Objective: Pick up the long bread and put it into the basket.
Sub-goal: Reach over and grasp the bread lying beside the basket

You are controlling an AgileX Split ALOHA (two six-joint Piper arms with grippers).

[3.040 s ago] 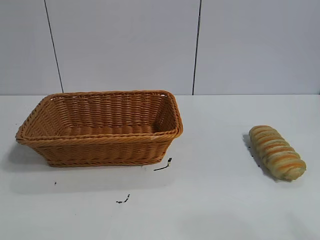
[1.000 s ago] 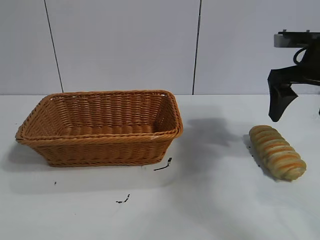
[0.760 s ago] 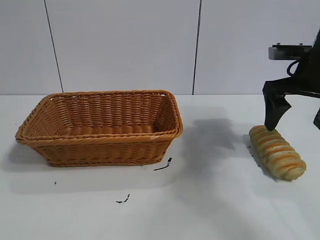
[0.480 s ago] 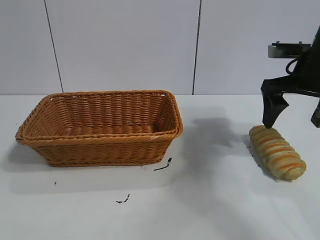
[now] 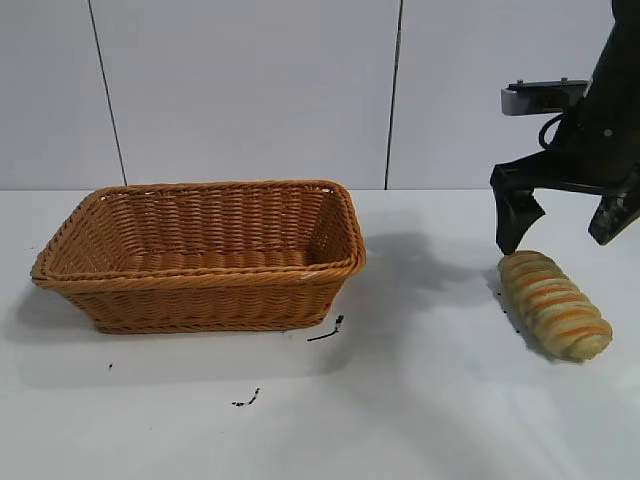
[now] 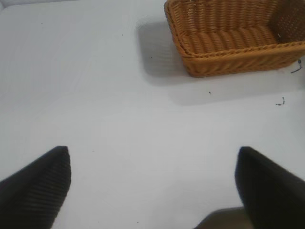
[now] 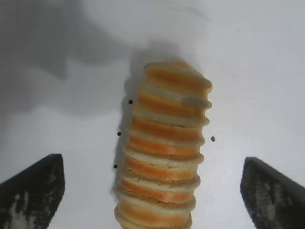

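The long bread (image 5: 555, 304) lies on the white tabletop (image 5: 430, 400) at the right side of the exterior view, well apart from the basket (image 5: 200, 255), which stands on the left half of the tabletop with its open side up. The loaf rests flat, set at a slant, its pale and orange bands running across it. The right gripper (image 5: 562, 222) hangs above the far end of the bread with its fingers spread wide open; one dark finger (image 5: 512, 215) points down just beside the loaf's far end, and the other finger (image 5: 612, 212) shows near the picture's right edge. In the right wrist view the bread (image 7: 164, 148) lies between the two finger tips (image 7: 33, 188), neither of which touches it, and a few small dark specks dot the tabletop next to it. The left gripper (image 6: 152, 183) is over bare tabletop, its fingers also open, with the basket (image 6: 233, 38) farther off in its view. Small black marks (image 5: 327, 331) lie on the tabletop in front of the basket.
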